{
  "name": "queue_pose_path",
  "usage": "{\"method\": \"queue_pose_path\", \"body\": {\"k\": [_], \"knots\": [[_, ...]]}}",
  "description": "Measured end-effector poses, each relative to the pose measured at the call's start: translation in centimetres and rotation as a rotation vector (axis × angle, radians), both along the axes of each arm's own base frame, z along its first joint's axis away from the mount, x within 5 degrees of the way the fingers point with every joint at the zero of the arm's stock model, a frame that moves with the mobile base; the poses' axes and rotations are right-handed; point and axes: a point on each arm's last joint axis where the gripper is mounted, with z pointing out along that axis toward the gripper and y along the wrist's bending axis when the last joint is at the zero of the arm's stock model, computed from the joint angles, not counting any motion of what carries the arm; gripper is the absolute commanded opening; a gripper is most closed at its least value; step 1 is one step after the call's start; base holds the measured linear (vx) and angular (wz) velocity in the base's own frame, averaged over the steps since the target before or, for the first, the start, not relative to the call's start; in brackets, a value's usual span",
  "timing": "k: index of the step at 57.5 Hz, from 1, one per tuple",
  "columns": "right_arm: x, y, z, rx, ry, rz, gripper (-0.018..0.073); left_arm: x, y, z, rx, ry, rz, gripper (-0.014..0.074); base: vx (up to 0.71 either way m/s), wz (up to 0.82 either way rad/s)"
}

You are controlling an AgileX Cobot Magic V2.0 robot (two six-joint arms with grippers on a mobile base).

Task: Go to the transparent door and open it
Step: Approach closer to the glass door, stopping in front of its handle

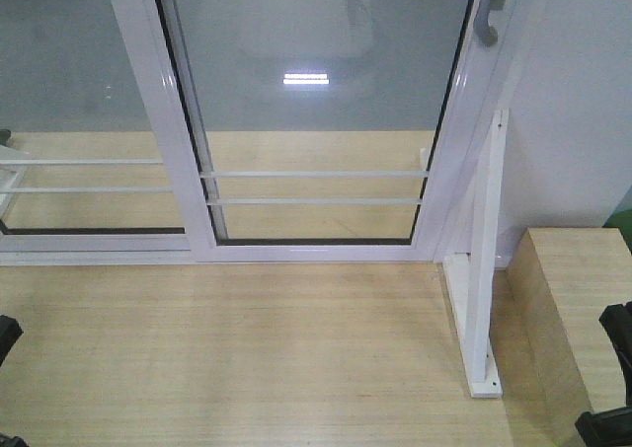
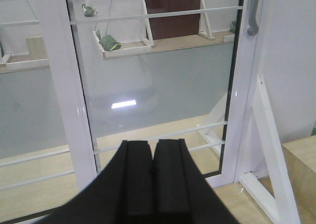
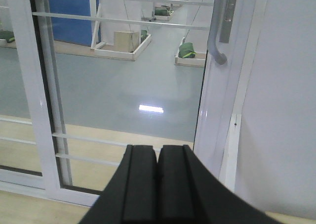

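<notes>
The transparent door is a clear glass panel in a glossy white frame with thin white bars, closed against the right jamb. Its grey curved handle is at the frame's right edge and also shows in the left wrist view and the right wrist view, beside a lock plate. My left gripper is shut and empty, well short of the door. My right gripper is shut and empty, low and left of the handle. Only black gripper parts show at the front view's bottom corners.
A similar white-framed glass panel without a handle stands to the left. A white upright brace with a floor plate stands by the right jamb. A wooden box sits at the right. A white wall is right of the door.
</notes>
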Motion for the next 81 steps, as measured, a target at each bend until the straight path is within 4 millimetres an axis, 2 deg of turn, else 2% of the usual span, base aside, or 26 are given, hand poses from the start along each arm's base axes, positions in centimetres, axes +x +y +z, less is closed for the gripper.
{"method": "queue_pose_path", "body": {"k": [39, 81], "knots": [[0.00, 0.00, 0.00, 0.000, 0.000, 0.000, 0.0000, 0.00, 0.00, 0.00, 0.000, 0.000, 0.000, -0.0006, 0.26, 0.00], [0.00, 0.00, -0.03, -0.001, 0.000, 0.000, 0.0000, 0.00, 0.00, -0.04, 0.001, 0.004, 0.000, -0.0006, 0.11, -0.02]]}}
